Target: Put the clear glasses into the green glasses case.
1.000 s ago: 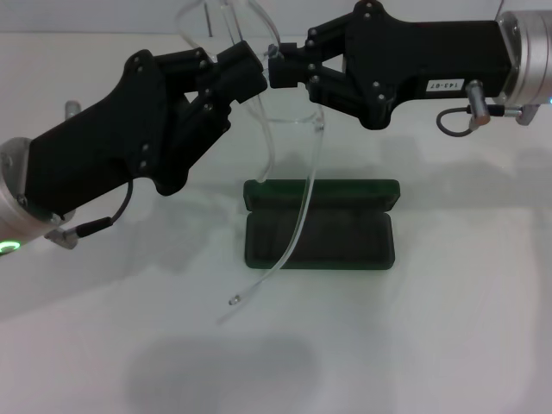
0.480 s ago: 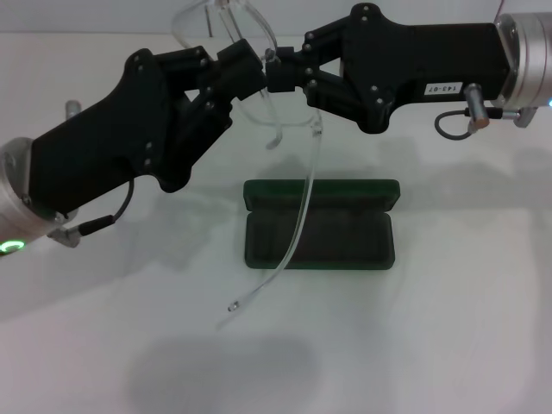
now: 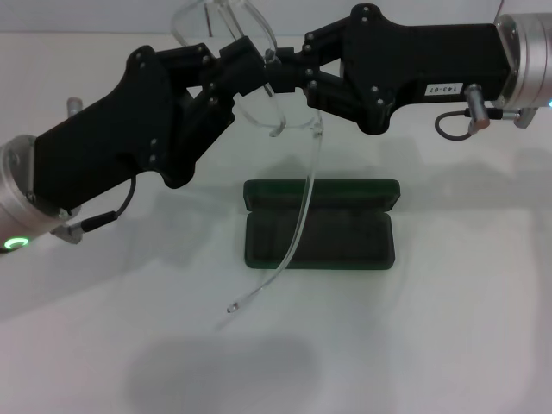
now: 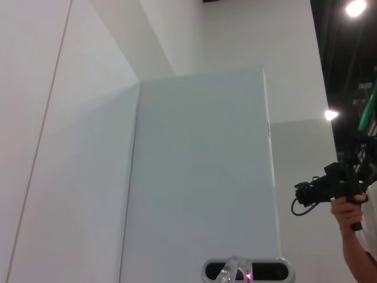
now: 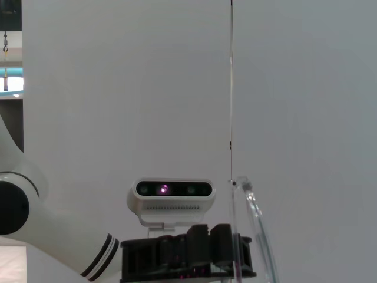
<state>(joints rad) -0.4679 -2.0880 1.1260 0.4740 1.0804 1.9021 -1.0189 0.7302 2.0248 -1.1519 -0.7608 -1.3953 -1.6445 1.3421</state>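
Observation:
The clear glasses (image 3: pixel 293 128) hang in the air above the table, held between both grippers. My left gripper (image 3: pixel 248 76) comes in from the left and is shut on the frame. My right gripper (image 3: pixel 287 74) comes from the right and is shut on the frame close beside it. One long clear arm of the glasses hangs down in front of the green glasses case (image 3: pixel 321 226) and ends left of its front edge. The case lies open on the white table, lid to the far side. The right wrist view shows a clear glasses arm (image 5: pixel 254 219).
The white table (image 3: pixel 448 328) surrounds the case. The left wrist view looks up at white walls and a person holding a camera (image 4: pixel 347 194). The right wrist view shows my left wrist camera (image 5: pixel 172 190) above my left gripper (image 5: pixel 188 256).
The second glasses arm, which hung down a second ago, has swung up toward the lens. The left gripper shifted slightly right. The case has not moved.

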